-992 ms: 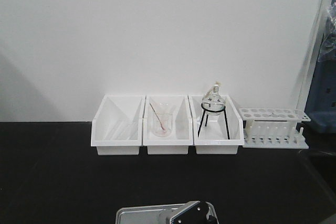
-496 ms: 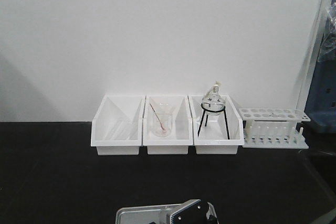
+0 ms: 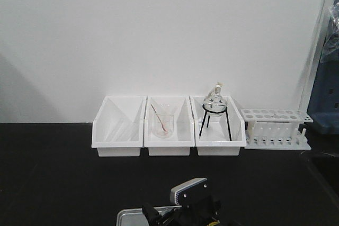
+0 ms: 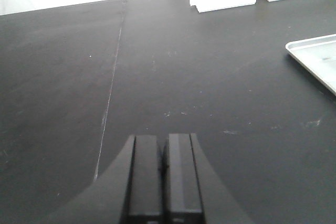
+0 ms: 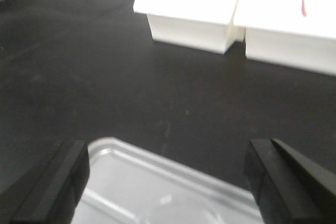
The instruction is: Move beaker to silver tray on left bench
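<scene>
The silver tray [image 5: 157,192] lies on the black left bench [image 5: 105,77], right under my right gripper [image 5: 168,156], which is open wide with a finger on each side of the tray's far corner. A faint curved glassy outline [image 5: 178,211] shows in the tray at the frame's bottom edge. I cannot tell whether it is the beaker. The front view shows the tray's corner [image 3: 130,216] beside the right arm's wrist [image 3: 193,202]. My left gripper [image 4: 164,141] is shut on nothing, low over bare bench, with the tray's corner [image 4: 315,56] to its right.
Three white bins [image 3: 168,128] stand in a row against the back wall. The middle one holds a larger beaker with a pinkish rod [image 3: 163,125], the right one a round flask on a black tripod [image 3: 215,110]. A white test tube rack [image 3: 275,128] stands further right.
In the front view the right arm's wrist has risen from the bottom edge, and more of it now shows above the tray.
</scene>
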`<state>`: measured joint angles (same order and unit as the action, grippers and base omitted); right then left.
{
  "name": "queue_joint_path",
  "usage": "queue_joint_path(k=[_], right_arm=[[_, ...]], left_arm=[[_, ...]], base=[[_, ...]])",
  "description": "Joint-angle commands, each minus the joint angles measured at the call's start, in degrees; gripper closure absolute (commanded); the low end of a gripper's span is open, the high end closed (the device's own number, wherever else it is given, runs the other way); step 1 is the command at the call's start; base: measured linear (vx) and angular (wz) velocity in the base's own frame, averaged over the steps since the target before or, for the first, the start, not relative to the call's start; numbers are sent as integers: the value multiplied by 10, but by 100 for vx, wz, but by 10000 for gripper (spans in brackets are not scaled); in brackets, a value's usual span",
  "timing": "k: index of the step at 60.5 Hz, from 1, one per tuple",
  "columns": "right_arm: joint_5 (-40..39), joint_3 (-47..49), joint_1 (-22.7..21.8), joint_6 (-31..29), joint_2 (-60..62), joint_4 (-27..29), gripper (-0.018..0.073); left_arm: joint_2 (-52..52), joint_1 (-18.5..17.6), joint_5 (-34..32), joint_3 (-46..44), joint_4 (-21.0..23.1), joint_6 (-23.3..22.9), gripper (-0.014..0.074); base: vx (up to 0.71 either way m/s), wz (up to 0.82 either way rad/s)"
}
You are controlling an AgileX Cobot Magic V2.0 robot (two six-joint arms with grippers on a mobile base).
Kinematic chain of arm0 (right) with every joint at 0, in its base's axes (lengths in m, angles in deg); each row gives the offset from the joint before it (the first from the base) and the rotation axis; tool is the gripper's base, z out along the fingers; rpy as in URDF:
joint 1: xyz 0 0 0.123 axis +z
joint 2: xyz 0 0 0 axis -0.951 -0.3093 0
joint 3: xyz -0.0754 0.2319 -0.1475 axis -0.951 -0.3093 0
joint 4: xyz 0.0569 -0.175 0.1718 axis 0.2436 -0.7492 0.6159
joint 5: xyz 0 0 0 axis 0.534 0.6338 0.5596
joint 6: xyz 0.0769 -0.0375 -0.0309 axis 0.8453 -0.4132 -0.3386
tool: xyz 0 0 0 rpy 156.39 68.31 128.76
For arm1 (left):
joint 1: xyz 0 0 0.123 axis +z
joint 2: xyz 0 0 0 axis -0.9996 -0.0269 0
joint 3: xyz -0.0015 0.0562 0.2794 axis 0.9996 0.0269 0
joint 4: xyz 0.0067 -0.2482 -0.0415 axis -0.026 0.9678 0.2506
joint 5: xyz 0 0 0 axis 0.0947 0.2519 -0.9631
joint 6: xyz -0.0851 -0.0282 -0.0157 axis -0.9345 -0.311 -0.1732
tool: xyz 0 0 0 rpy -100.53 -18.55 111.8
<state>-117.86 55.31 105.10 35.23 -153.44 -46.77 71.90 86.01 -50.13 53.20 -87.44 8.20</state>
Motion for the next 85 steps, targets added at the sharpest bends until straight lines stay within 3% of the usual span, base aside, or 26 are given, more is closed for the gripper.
queue_joint_path(k=[1,9,23,36,43,70,75,81,85], right_arm=[[16,11,-2,0,71,-5,-46],[164,11,-2,1,162,-4,90],[461,11,-2,-1,335,-5,577],[693,11,-2,-2,480,-13,574],[752,11,-2,-2,542,-13,573],[783,11,-2,-2,656,-11,573],[770,7,-2,-6,656,-36,573],[693,-37,-2,-3,695,-45,573],[598,-101,-12,-3,730,-52,573]], left_arm=[[4,-4,-43,11,1,-1,595],[4,-4,-43,11,1,-1,595],[4,-4,-43,11,1,-1,595],[4,-4,-43,11,1,-1,595],[4,-4,-43,11,1,-1,595],[4,-4,-43,11,1,-1,595],[4,-4,-43,11,1,-1,595],[4,-4,-43,11,1,-1,595],[4,-4,-43,11,1,-1,595]], base=[[0,0],[0,0],[0,0],[0,0],[0,0],[0,0],[0,0],[0,0],[0,0]])
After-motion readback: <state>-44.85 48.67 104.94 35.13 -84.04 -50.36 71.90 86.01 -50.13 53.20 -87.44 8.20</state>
